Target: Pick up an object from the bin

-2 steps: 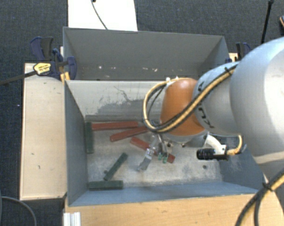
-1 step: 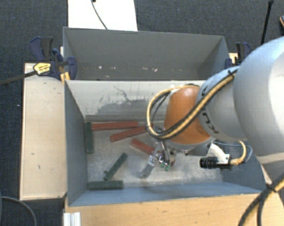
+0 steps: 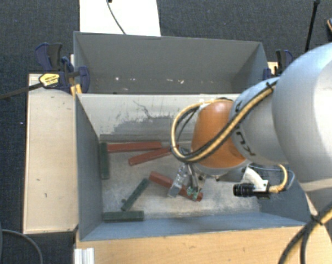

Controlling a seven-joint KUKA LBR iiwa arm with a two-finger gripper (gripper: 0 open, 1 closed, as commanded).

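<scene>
Reaching in from the right, the arm [image 3: 298, 109] with its orange wrist cover [image 3: 218, 133] hangs over the grey bin [image 3: 88, 164], the gripper [image 3: 183, 187] low near the floor's middle. Its tip sits at the right end of a short red-brown block [image 3: 159, 179], seemingly touching it; whether the gripper is apart or together I cannot tell. Two other red-brown bars [image 3: 134, 146] lie behind it, dark green bars [image 3: 135, 194] to the left.

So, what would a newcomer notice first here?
The big grey arm with its orange cover, on the right; its tool hangs by a short red block in the middle of the bin. Then red sticks and green sticks, scattered over the left floor.
</scene>
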